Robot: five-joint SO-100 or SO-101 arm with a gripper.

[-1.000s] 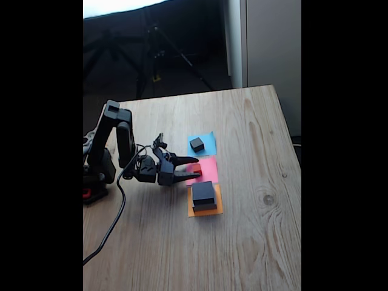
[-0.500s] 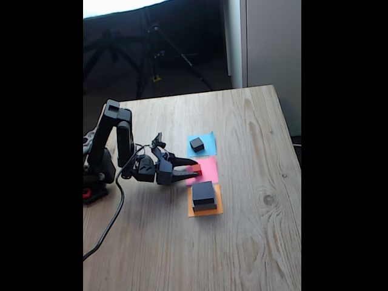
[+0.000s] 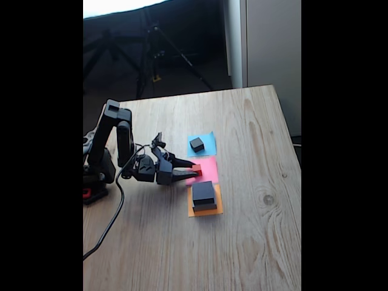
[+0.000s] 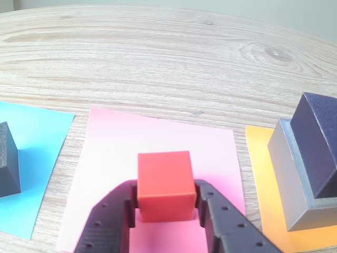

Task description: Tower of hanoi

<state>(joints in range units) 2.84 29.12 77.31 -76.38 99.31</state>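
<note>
While the jaws (image 4: 164,210) are pinching the red cube (image 4: 164,182) from both sides, it is sitting low over the pink paper square (image 4: 158,142), apparently resting on it. Seen from the wrist view, the small black cube (image 4: 8,158) is waiting on the blue paper square (image 4: 37,158) to the left, and the medium black block (image 4: 316,142) is topping the grey block (image 4: 289,179) on the orange paper square (image 4: 258,174) to the right. A pale wooden tabletop (image 3: 254,242) is carrying everything, with a dark room behind.

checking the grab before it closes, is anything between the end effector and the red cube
Nothing visible. In the wrist view the end effector already has a finger on each side of the red cube on the pink paper, with no gap showing.
</note>
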